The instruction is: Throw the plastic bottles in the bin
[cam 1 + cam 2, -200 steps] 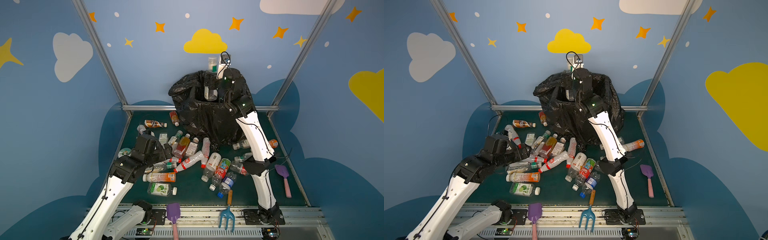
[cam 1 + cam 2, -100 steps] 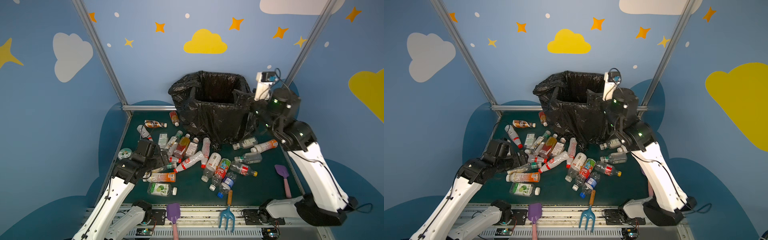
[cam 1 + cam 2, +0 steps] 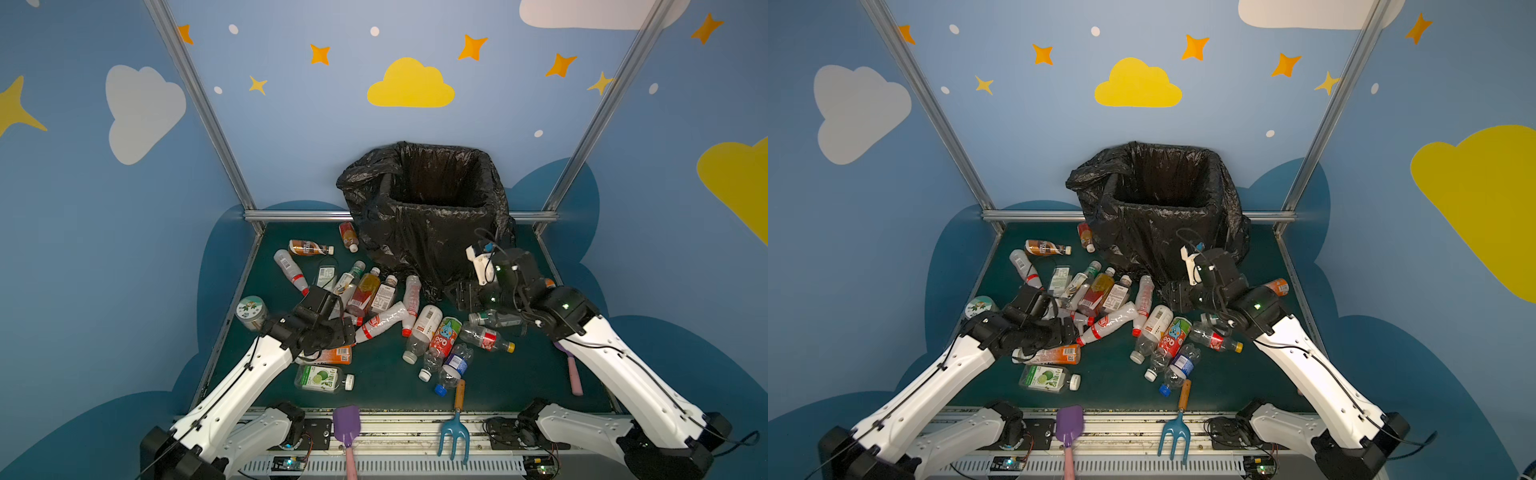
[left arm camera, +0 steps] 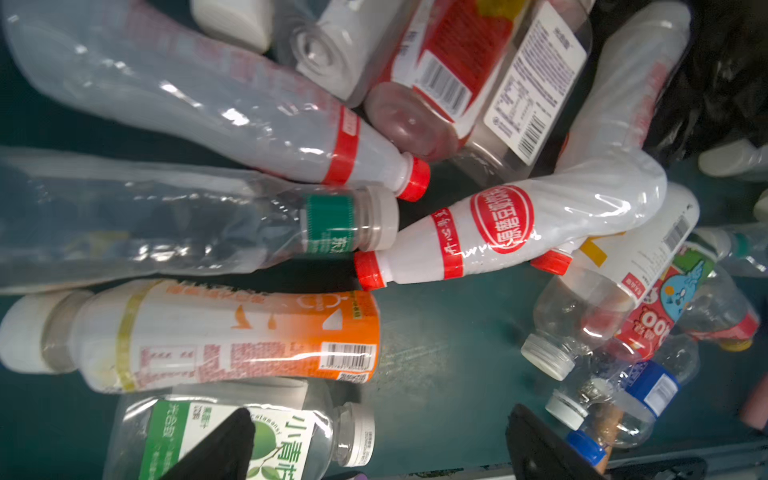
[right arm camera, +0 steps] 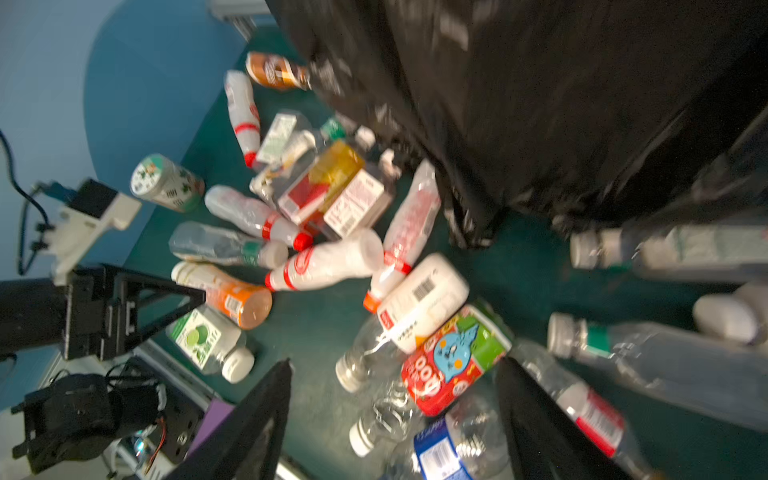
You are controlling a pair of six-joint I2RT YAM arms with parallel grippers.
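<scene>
- Well, you've got loads left: bottles (image 3: 380,321) lie heaped on the bench (image 3: 380,376), just in front of the bin (image 3: 415,241).
- Your left hand (image 4: 380,411) and right hand (image 5: 392,361) hover over them, both wide, empty.

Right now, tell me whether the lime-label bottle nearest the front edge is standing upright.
No, the lime-label bottle lies flat on its side on the green table, in front of the pile.

Plastic bottles (image 4: 478,232) lie heaped on the green surface (image 4: 436,353). An orange-labelled bottle (image 4: 249,336) lies flat; at its six o'clock a lime-labelled bottle (image 4: 291,440) lies partly under one dark finger (image 4: 220,444) of the left tool (image 4: 378,411), whose jaws stand wide apart
</scene>
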